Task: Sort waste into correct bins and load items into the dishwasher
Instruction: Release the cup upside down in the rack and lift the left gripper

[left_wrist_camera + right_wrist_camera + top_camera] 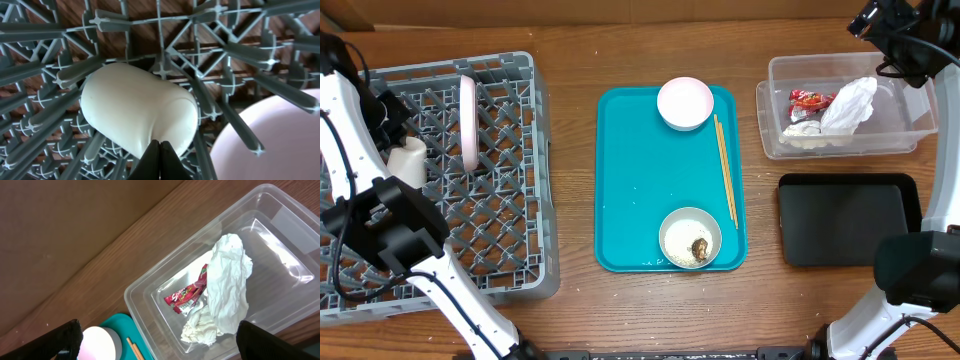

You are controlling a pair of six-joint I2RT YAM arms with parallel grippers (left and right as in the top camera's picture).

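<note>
Looking past your left fingers (152,162), closed to a thin seam at bottom centre, you see the small white cup (137,112) lying on the lattice of the grey dish rack (240,55), with the round plate (280,140) at lower right. Your right fingers (65,340) stand wide apart over the clear tub (280,270), which holds the red wrapper (187,294) and crumpled napkin (227,290). Mid-frame overhead, the teal tray (640,180) on the tabletop (575,320) carries the pink dish (685,103), chopsticks (725,170) and rice bowl (663,238), with the black tray (845,220) at lower right.
</note>
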